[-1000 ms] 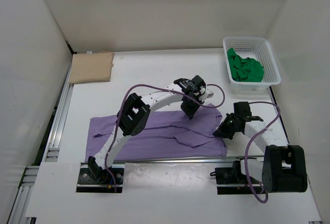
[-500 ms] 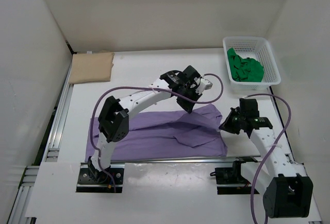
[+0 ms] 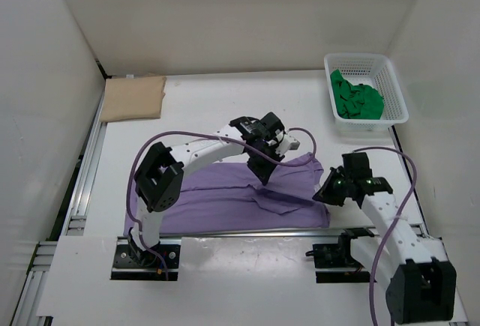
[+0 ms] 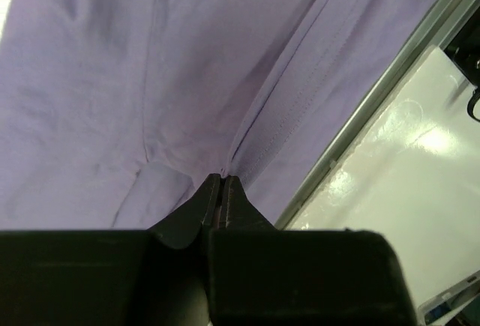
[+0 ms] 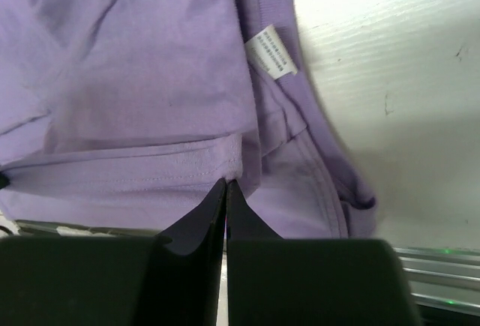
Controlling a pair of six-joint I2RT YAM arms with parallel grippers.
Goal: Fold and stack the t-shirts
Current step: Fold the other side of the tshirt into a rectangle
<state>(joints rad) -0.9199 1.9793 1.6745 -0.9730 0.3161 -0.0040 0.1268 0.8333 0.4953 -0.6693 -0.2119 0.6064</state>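
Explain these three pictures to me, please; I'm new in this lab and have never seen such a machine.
You are looking at two robot arms bolted to the near edge of a white table, set to fold t-shirts. The wide picture comes from a fixed camera above and behind them. The other two come from a small camera on each wrist, so the dark wedges at the bottom are that arm's own fingers.

A purple t-shirt lies on the table, spread out and partly folded over. A tan t-shirt sits folded in the far left corner. A green t-shirt is bunched in a white basket at the far right.

The left hand is shut on a fold of the purple cloth near its middle. The right hand is shut at the shirt's right edge and appears to pinch it.
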